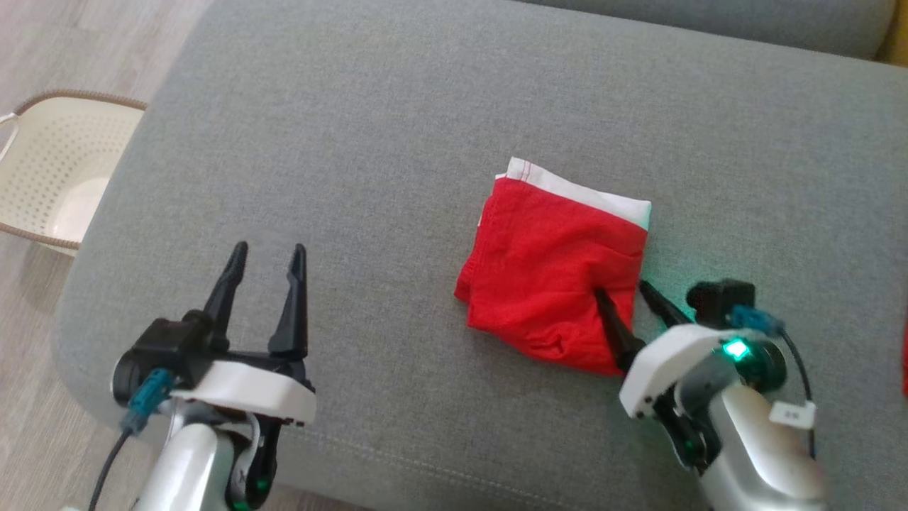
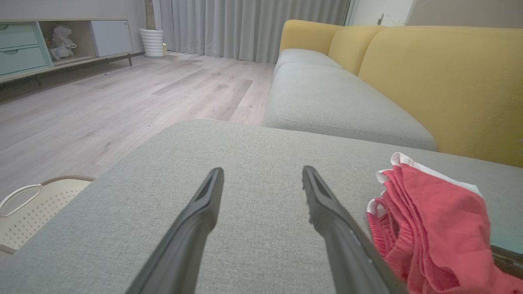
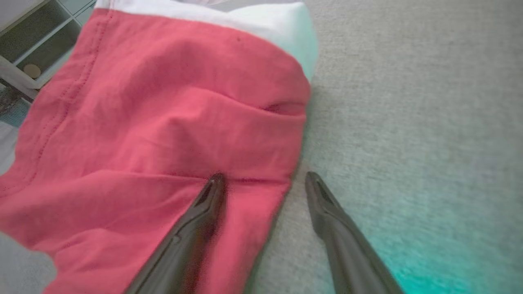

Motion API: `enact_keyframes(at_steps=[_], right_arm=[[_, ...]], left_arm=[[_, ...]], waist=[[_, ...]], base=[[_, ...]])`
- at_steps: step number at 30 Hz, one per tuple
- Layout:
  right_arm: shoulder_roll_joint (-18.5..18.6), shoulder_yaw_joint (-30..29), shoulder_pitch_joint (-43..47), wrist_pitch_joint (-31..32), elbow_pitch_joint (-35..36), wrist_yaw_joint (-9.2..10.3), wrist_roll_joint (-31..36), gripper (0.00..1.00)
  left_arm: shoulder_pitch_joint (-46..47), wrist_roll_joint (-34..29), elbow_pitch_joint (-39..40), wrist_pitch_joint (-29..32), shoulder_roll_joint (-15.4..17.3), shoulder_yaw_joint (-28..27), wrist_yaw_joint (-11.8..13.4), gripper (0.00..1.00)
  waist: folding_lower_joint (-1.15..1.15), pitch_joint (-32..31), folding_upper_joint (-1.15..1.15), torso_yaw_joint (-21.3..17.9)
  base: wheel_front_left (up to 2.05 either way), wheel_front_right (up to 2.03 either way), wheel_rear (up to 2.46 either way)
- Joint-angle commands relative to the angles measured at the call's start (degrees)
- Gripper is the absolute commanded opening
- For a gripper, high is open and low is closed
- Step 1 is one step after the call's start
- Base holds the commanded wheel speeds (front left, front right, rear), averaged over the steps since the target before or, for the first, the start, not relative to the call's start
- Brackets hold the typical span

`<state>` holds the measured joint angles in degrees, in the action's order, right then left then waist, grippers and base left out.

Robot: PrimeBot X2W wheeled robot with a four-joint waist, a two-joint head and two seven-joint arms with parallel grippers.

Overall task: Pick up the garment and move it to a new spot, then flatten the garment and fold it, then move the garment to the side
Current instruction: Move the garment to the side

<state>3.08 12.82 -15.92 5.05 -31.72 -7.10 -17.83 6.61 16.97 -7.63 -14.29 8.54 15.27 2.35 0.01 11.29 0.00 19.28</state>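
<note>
We're on the last leg: the folded red cloth garment with a white band (image 1: 557, 266) waits, and our right gripper (image 1: 622, 287) is lined up on it.
The garment lies right of centre on the broad grey fabric sofa cushion (image 1: 369, 142), neatly stacked, so we judge the folding done and the move to the side now in hand. The right gripper sits low at the garment's near right corner, jaws spread wide and holding nothing, with one dark finger over the red cloth and the other over bare cushion just beside the edge. Next, we reckon, it must dip, take every layer between the fingers and close, or the stack may splay. Our left gripper (image 1: 269, 248) hovers well apart to the left over bare cushion, also spread wide and empty.
</note>
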Motion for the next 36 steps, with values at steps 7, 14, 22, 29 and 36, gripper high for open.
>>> enact_keyframes(at_steps=[7, 14, 22, 29, 36], right_arm=[[-0.2, 6.5, -2.2, 0.8, -2.5, -0.39, -1.3, 0.0], [-0.2, 8.7, -4.7, 1.3, 0.9, -0.39, 2.2, 0.0], [2.2, 7.2, -3.3, 5.8, 11.9, -0.39, 7.5, 0.0], [8.8, 3.7, -2.2, 11.8, 22.2, -0.39, 8.7, 0.0], [17.7, 0.1, -3.9, 18.4, 30.7, -0.39, 9.1, 0.0]], left_arm=[[2.6, -1.7, 2.2, -0.7, -0.1, -4.1, -1.0, 1.0], [2.1, -2.8, 3.5, -0.7, 0.2, -6.2, -1.6, 1.0], [2.1, -3.7, 5.5, -0.7, 1.0, -7.8, -2.3, 1.0], [4.3, -4.4, 6.2, -0.7, 1.4, -7.4, -3.3, 1.0], [6.5, -4.8, 6.7, -0.7, 1.6, -7.1, -4.0, 1.0]], waist=[[-0.01, 0.2, 0.0, -2.7], [-0.01, 0.8, 0.0, -9.7], [-0.01, 2.6, 0.0, -20.8], [-0.01, 5.4, 0.0, -26.9], [-0.01, 9.1, 0.0, -28.9]], base=[[0.0, 0.0, 0.0], [0.0, 0.0, 0.0], [0.0, 0.0, 0.0], [0.0, 0.0, 0.0], [0.0, 0.0, 0.0]])
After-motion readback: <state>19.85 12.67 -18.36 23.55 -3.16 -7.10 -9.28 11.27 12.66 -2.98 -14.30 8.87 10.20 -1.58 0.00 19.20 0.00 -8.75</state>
